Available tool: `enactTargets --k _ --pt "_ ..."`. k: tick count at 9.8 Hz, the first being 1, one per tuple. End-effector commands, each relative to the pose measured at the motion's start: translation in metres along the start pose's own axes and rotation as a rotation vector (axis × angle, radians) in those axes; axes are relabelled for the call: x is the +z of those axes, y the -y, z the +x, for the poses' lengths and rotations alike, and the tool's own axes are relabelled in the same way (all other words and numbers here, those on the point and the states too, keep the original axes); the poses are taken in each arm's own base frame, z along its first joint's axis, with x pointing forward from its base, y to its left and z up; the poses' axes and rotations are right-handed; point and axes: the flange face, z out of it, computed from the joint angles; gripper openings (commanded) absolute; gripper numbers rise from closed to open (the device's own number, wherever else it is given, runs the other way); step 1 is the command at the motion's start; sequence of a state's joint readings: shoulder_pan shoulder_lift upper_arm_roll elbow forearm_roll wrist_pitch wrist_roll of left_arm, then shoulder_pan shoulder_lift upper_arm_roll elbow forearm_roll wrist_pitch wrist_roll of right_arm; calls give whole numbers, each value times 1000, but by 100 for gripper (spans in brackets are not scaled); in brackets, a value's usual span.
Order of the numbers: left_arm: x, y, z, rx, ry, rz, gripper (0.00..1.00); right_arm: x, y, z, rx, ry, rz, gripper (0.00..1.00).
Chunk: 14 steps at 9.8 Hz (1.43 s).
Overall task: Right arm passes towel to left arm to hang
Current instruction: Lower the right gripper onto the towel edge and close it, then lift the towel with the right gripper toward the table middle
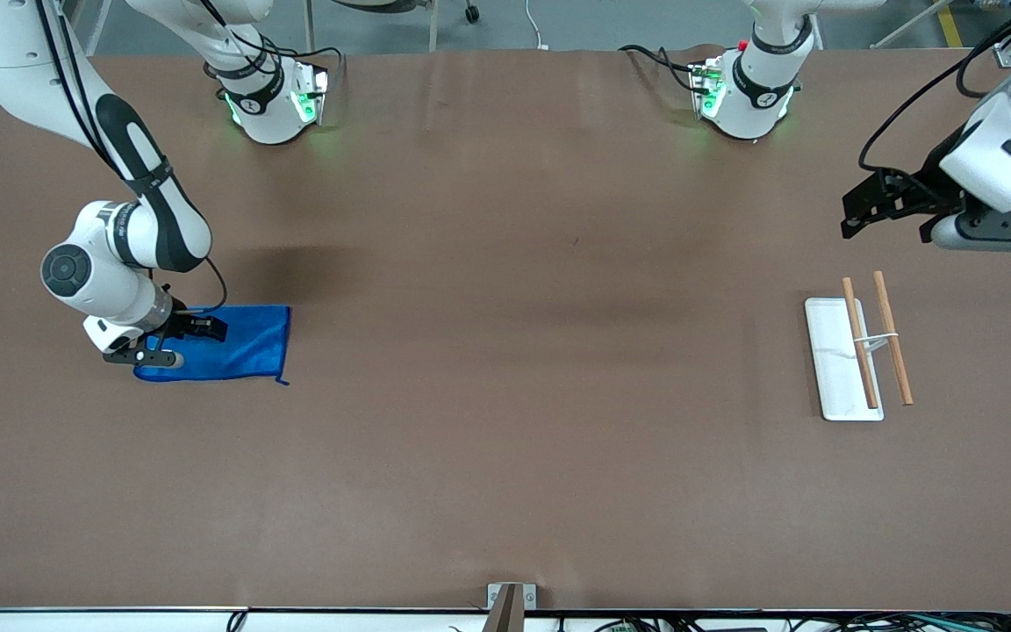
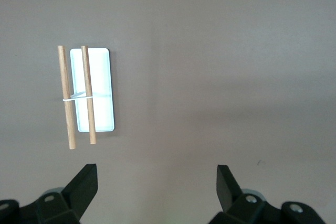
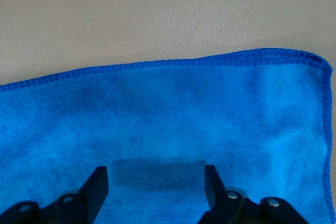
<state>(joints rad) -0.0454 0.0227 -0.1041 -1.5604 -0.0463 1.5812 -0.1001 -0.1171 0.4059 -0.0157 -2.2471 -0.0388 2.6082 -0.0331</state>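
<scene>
The towel lies flat on the brown table at the right arm's end, a bright blue microfibre rectangle with a stitched hem and a small loop trailing from its corner nearest the front camera. Its long axis runs along the table's length, toward the left arm's end. The right gripper sits low, directly over the towel's end that lies toward the right arm's side, fingers spread with the cloth between and beneath them; in the right wrist view the right gripper casts a dark shadow on the nap, which suggests it is close to the fabric, though contact cannot be confirmed. So the cloth is straight below the claw, and the next move likely calls for a short descent and a pinch that gathers the soft pile. The right arm is plainly the nearer one. The left gripper waits, hanging spread and empty over bare table near the left arm's end; the left wrist view shows its spread black tips. Below it, nearer the front camera, stands the hanging rack: a white rectangular tray carrying two slim wooden rods joined by a thin white crosspiece, well apart from the towel.
</scene>
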Motion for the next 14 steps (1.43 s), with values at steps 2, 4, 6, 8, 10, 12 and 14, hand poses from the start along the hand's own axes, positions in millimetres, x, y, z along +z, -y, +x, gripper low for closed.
enactTargets --k 2,4,6,8,10,12,14 --pt "21 -3 7 -3 29 13 100 6 -1 -4 -9 -6 1 59" --pt "19 -2 7 -5 24 18 100 8 -1 -4 -9 -3 1 38" --pt "15 4 6 -4 16 23 100 6 -2 -3 -8 -2 1 0" --pt "14 7 6 5 14 23 100 3 -1 -3 -12 6 0 0" --pt "15 8 12 4 -21 24 100 -45 10 7 -38 68 -3 0" --pt "18 10 14 6 -24 54 100 -110 27 21 -110 202 1 0" --pt "22 13 19 -16 -45 59 100 -160 62 27 -140 246 67 0"
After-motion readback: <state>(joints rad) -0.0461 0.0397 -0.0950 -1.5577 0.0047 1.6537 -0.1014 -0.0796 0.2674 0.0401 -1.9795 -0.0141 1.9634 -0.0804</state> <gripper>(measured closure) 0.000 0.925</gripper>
